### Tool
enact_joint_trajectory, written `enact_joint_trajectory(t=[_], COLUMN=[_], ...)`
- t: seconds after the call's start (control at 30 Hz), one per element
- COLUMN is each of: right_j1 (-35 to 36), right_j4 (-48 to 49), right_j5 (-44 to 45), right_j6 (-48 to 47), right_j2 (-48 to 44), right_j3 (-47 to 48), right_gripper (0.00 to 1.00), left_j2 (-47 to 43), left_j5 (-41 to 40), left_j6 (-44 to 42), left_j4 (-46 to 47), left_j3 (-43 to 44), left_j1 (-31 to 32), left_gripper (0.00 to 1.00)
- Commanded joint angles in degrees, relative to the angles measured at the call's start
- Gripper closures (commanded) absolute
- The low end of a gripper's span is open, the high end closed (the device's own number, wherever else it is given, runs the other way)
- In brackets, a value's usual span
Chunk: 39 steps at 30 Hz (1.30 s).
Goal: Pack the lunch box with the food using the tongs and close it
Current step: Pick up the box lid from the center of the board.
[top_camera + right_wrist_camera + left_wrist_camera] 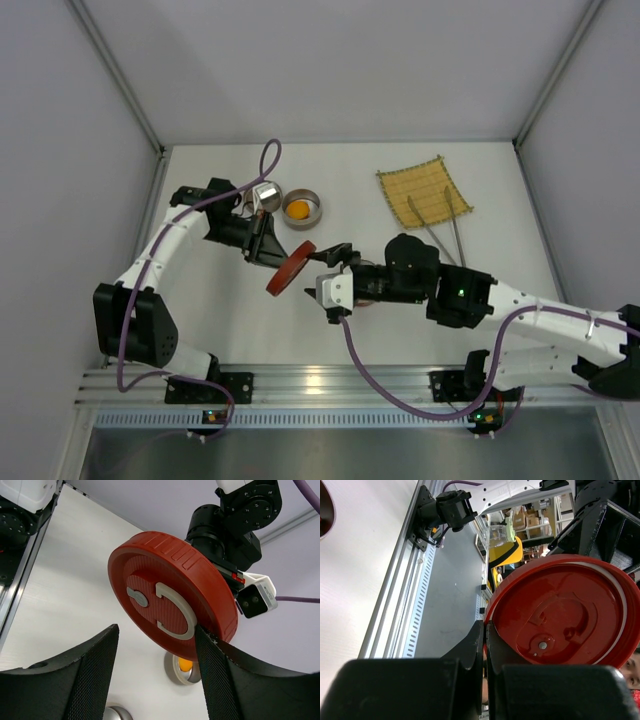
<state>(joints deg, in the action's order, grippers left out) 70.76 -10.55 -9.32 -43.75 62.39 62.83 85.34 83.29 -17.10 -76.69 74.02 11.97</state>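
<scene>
The red lid (pixel 289 268) is off the lunch box and up in the air. From above you see it edge-on, its disc running from 1 to 7 o'clock, pinched at its far rim by the left gripper (pixel 270 252). The right gripper (pixel 333 262) waits just beside it at 3 o'clock. The steel bowl (pixel 316 200) holding the orange piece (pixel 298 209) sits at 12 o'clock of the lid. The tongs (pixel 447 238) lie well apart at 2 o'clock, partly on the bamboo mat (pixel 424 190), long axis roughly 11 to 5; your right arm is the nearer one. In the left wrist view the fingers are clamped tight on the lid's rim at 9 o'clock, underside facing you. In the right wrist view the fingers (pixel 95 675) stand well apart and grip nothing. The lid's handled face hangs at 12 o'clock, its low rim by the right-hand finger; whether they touch, you cannot tell. I judge the lid's tilt decides any handover.
</scene>
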Motion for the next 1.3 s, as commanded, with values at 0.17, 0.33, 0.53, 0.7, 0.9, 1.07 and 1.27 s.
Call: enact_joint_trajectory(t=[0.17,0.33,0.53,0.7,0.9,1.07,1.27], right_j1=[1.66,1.66,1.75,1.75,1.75,1.75,2.8], right_j4=[-6.41,-13.79,-13.99,-5.2,5.7,8.52,12.21], right_j5=[-10.8,-14.84,-12.23,-3.44,6.59,8.71,8.79], right_j6=[-0.46,-0.64,-0.91,3.75,9.55,9.91,7.1], right_j2=[0.71,2.47,2.21,-0.69,-4.82,-5.0,-3.07], right_j3=[5.28,7.57,6.87,2.48,-2.0,-3.33,-2.45], right_gripper=[0.46,0.59,0.62,0.52,0.28,0.24,0.24], left_j2=[-1.23,-0.53,-0.35,-0.35,0.09,1.84,6.33], left_j5=[12.6,11.11,12.6,12.51,12.52,12.52,12.6], left_j6=[-1.7,-3.46,-3.9,-7.23,-12.51,-11.29,-6.81], left_j4=[-1.27,-2.59,-3.03,-5.22,-9.61,-9.45,-9.36], left_j3=[0.51,1.74,2.09,2.36,3.5,7.01,14.74], left_j1=[0.78,0.95,0.95,0.95,0.6,0.07,0.07], left_gripper=[1.0,1.0,1.0,1.0,1.0,1.0,1.0])
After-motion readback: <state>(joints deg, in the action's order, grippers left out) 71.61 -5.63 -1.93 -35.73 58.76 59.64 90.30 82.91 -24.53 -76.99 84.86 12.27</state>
